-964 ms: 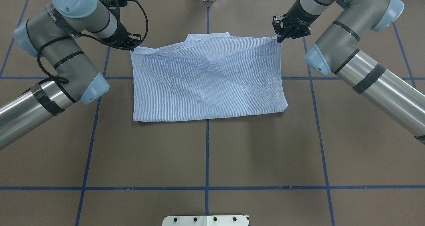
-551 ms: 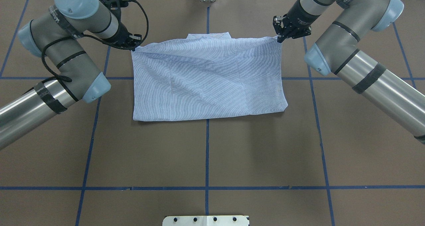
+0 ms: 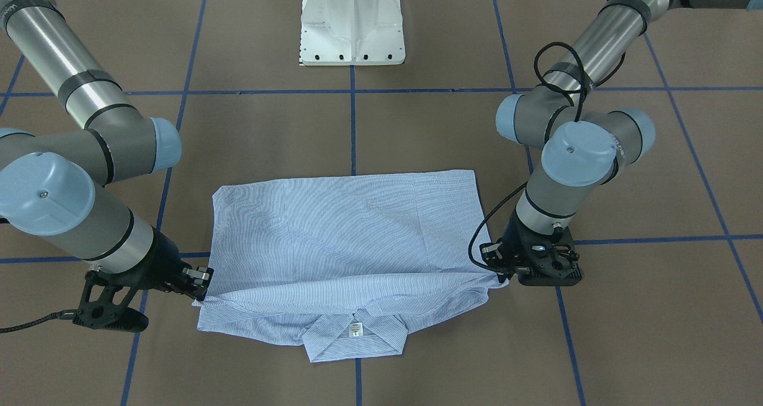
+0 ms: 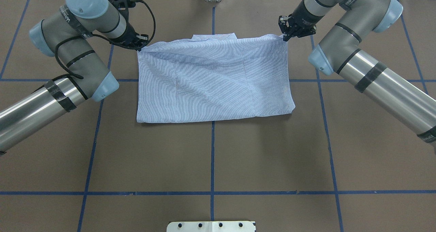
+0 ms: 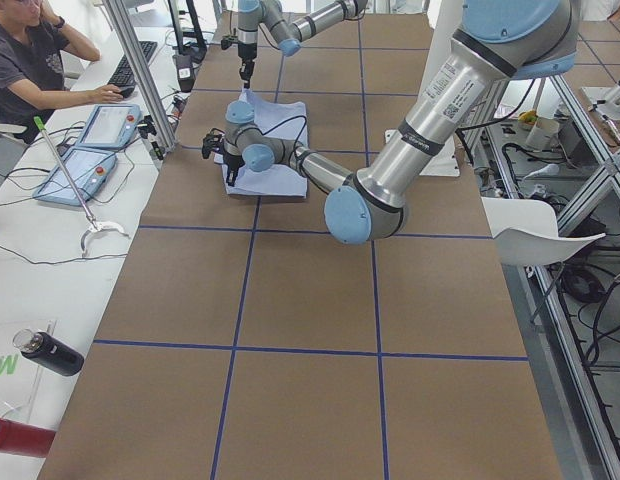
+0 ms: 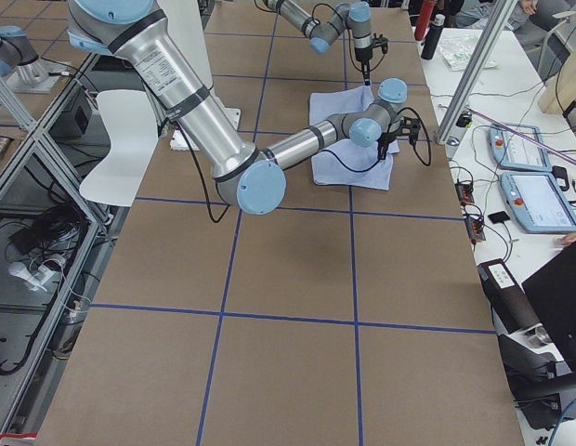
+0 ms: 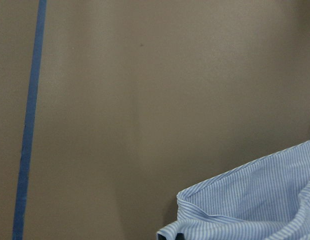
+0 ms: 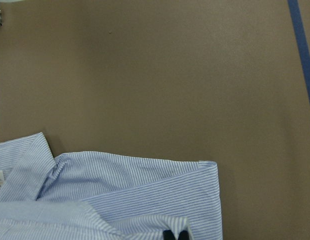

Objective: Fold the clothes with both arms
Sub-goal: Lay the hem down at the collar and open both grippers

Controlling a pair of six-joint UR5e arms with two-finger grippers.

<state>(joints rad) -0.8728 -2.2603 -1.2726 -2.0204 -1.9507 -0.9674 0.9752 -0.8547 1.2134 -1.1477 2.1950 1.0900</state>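
Pinching opposite corners of the folded-over edge, the left black two-finger gripper [image 4: 139, 46] and right black two-finger gripper [image 4: 284, 37] are clenched on the light blue-and-white striped cloth shirt [image 4: 214, 78]. The shirt lies well apart from the white metal pedestal base [image 3: 351, 30], and that edge runs straight from one gripper to the other.

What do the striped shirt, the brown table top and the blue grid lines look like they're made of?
The shirt looks like thin woven cloth, probably cotton or a blend: matte, fine stripes, soft creases. The table top seems a matte paper-like or board sheet, no glare. The blue lines look like tape, flat with slight breaks.
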